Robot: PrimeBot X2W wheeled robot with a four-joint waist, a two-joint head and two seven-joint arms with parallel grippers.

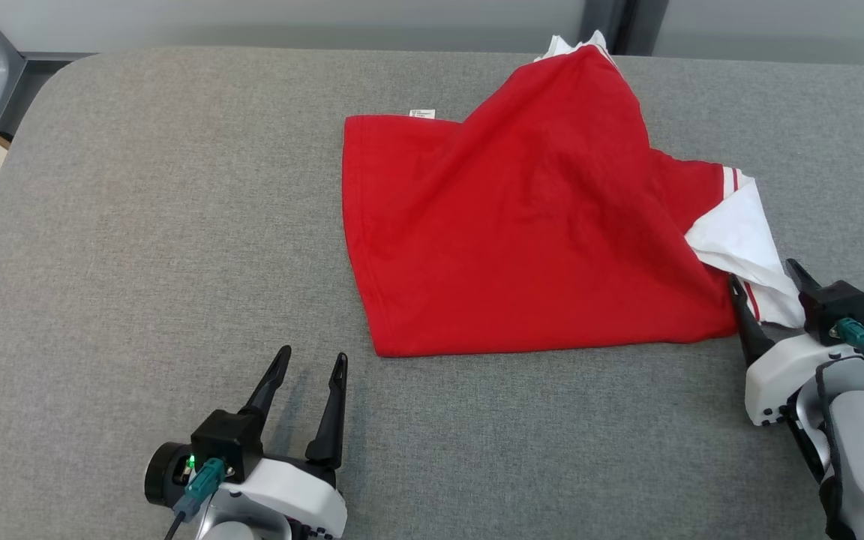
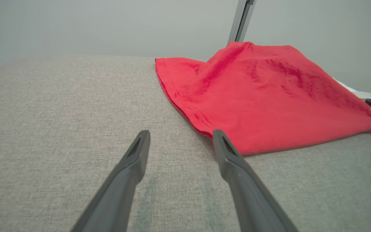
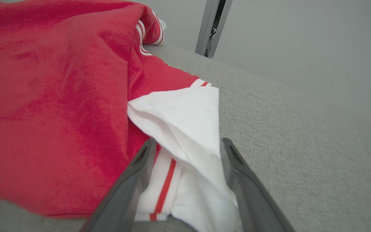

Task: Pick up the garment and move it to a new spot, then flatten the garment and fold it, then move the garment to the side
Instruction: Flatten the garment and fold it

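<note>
Garment, red, centre-right of frame, white sleeve between wide-spread fingers of right gripper at lower right, left gripper wide, empty, lower left, near hem corner.

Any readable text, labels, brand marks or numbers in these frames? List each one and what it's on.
The white tag on the far edge of the red garment: faint print on it, too small to read.
On the grey padded surface: no lettering.
Everything else, all three views: no legible words, brands, numbers or signs.
</note>
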